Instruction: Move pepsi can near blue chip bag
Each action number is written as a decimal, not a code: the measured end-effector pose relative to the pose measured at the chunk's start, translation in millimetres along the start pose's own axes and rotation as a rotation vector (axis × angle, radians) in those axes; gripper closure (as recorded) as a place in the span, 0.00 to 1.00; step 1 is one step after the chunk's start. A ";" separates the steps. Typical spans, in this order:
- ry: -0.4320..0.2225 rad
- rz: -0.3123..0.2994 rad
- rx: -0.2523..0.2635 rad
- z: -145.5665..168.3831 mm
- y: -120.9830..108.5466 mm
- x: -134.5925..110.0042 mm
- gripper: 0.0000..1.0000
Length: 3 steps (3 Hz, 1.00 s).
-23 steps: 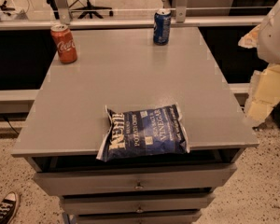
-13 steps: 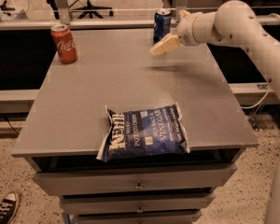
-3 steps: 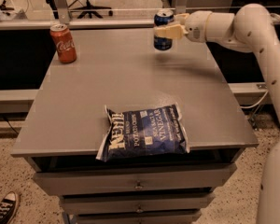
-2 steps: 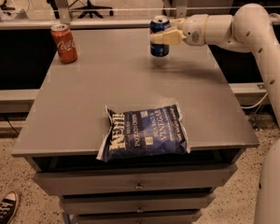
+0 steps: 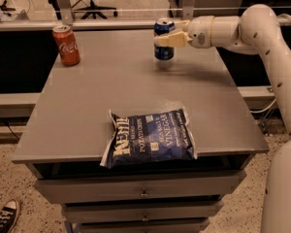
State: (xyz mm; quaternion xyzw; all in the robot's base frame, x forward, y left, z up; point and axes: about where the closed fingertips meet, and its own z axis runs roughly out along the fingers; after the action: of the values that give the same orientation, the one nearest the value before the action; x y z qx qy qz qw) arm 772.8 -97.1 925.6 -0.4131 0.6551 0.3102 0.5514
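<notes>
- Pepsi can [image 5: 163, 52] is sitting upright in the grip of the end effector [image 5: 169, 34], well beyond the blue chip bag [image 5: 150, 139] toward the far edge of the surface [image 5: 111, 86], and you are seeing it roughly in line with the bag's middle.
- You are looking at an end effector that is clamping the can around its upper half: one pale finger [image 5: 167, 40] is crossing the front of the can, and the other is showing just behind its silver top.
- You cannot tell whether the can's base is touching the surface or hanging just above it; a faint shadow is lying right beneath it.
- The white arm [image 5: 262, 28] is reaching in from the right of the bag and far behind it, running level toward the can.
- The blue chip bag is lying flat at the near edge of the surface, its lower left corner hanging slightly over the front, with white lettering facing up.
- A red Coca-Cola can [image 5: 66, 44] is standing upright far behind the bag and off to its left, well apart from the pepsi can.
- Drawers [image 5: 143, 193] are sitting directly below the bag, under the surface.
- A dark shoe [image 5: 2, 217] is showing on the floor, low and far to the left of the bag.
</notes>
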 end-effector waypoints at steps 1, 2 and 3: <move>-0.023 -0.007 -0.078 -11.2 31.7 -10.8 1.00; -0.068 -0.023 -0.154 -39.3 76.8 -26.7 1.00; -0.089 -0.037 -0.197 -66.9 111.4 -25.6 1.00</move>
State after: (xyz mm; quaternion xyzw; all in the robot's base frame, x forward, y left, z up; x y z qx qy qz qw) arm 644.5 -97.7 958.5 -0.4631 0.5884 0.3811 0.5422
